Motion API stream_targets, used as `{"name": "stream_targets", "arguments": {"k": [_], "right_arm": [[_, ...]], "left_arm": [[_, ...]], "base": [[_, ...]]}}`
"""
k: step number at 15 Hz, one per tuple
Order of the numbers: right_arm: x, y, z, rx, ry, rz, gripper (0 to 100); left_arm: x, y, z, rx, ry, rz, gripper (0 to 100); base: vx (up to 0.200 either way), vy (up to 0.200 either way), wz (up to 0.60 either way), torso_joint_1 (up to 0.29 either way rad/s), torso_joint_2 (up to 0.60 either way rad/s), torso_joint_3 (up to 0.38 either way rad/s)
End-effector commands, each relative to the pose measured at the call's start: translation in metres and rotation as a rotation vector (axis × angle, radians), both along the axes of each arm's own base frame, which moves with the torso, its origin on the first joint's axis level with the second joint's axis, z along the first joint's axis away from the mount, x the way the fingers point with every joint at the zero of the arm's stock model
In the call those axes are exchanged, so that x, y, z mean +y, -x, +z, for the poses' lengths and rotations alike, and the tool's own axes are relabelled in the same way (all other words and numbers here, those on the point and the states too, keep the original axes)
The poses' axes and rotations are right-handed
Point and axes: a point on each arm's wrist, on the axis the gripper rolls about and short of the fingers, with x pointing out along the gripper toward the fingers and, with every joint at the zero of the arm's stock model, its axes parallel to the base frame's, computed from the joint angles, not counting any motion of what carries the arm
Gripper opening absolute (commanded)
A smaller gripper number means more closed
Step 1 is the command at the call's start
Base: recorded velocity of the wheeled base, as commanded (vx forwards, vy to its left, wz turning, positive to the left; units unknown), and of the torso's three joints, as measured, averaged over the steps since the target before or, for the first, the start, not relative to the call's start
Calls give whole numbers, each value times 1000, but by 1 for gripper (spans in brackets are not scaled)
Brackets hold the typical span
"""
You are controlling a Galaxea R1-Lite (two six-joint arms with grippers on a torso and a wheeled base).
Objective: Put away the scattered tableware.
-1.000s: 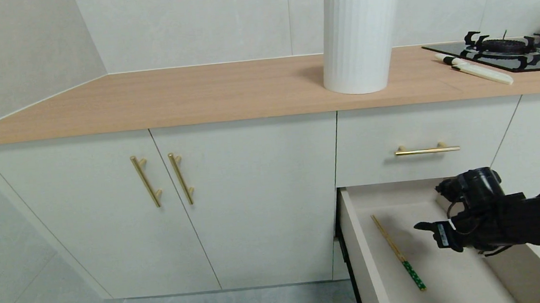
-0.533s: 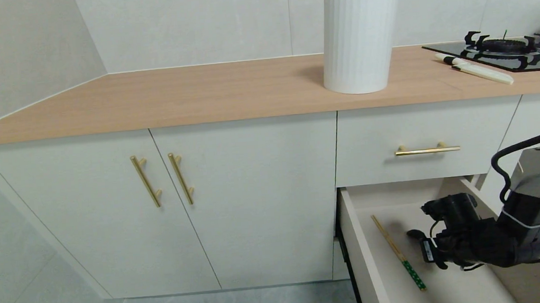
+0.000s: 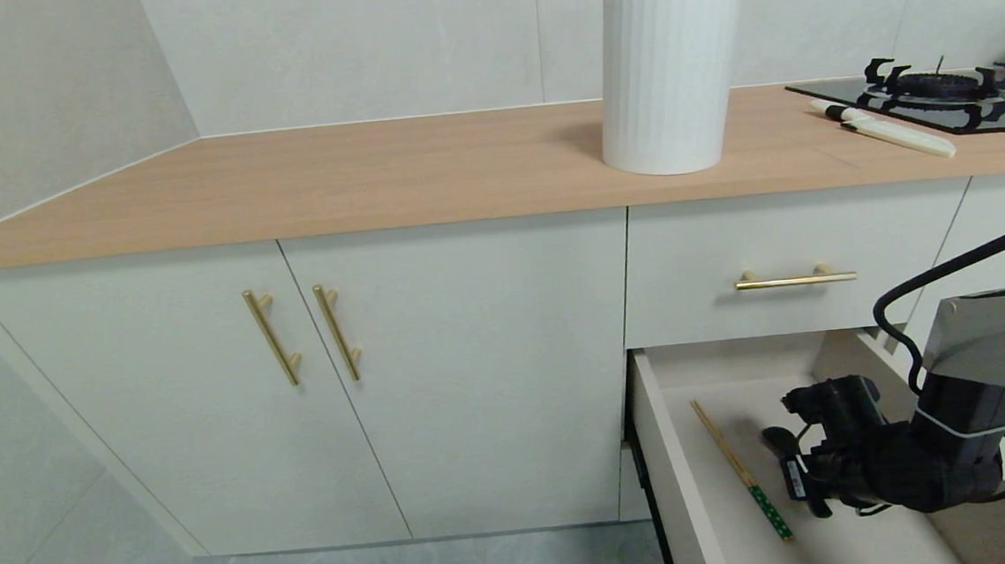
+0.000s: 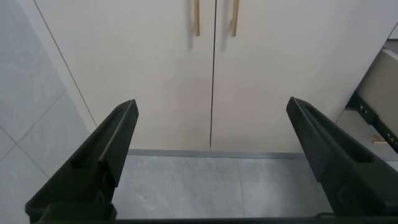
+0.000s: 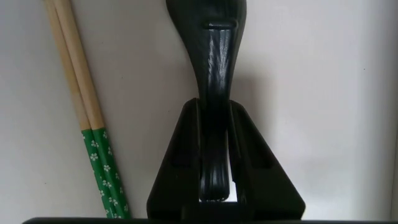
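A pair of wooden chopsticks (image 3: 739, 471) with green patterned ends lies on the floor of the open lower drawer (image 3: 667, 465). My right gripper (image 3: 794, 467) is low inside that drawer, just right of the chopsticks, shut on a black spoon (image 3: 775, 437). In the right wrist view the black spoon (image 5: 211, 56) sticks out from between the fingers of the right gripper (image 5: 214, 158), its bowl close to the drawer floor, with the chopsticks (image 5: 81, 106) beside it. My left gripper (image 4: 211, 162) hangs open in front of the cabinet doors, holding nothing.
On the wooden countertop (image 3: 371, 176) stand a tall white ribbed canister (image 3: 669, 71) and a white-sheathed knife (image 3: 881, 127) beside the gas hob (image 3: 940, 92). A closed drawer with a gold handle (image 3: 794, 279) sits above the open one. Two cabinet doors (image 3: 297, 385) are shut.
My right arm has sunk lower into the drawer and shifted slightly left with the spoon, closer to the chopsticks. The chopsticks have not moved.
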Motion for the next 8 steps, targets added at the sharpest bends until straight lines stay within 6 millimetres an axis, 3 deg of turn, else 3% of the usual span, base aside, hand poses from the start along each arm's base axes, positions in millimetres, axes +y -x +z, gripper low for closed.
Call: {"name": "stream_targets", "arguments": {"k": [1, 3, 4, 8], "right_arm": [[0, 0, 0, 1, 0, 0, 0], [0, -1, 1, -4, -1, -1, 0], [0, 0, 2, -5, -1, -1, 100], [0, 0, 11, -27, -7, -3, 100]], "left_arm": [[0, 0, 0, 0, 0, 0, 100], [0, 0, 0, 0, 0, 0, 100], [0, 0, 0, 0, 0, 0, 100], [0, 0, 0, 0, 0, 0, 100]], "base": [[0, 0, 0, 0, 0, 0], [0, 0, 0, 0, 0, 0], [0, 0, 0, 0, 0, 0], [0, 0, 0, 0, 0, 0]]}}
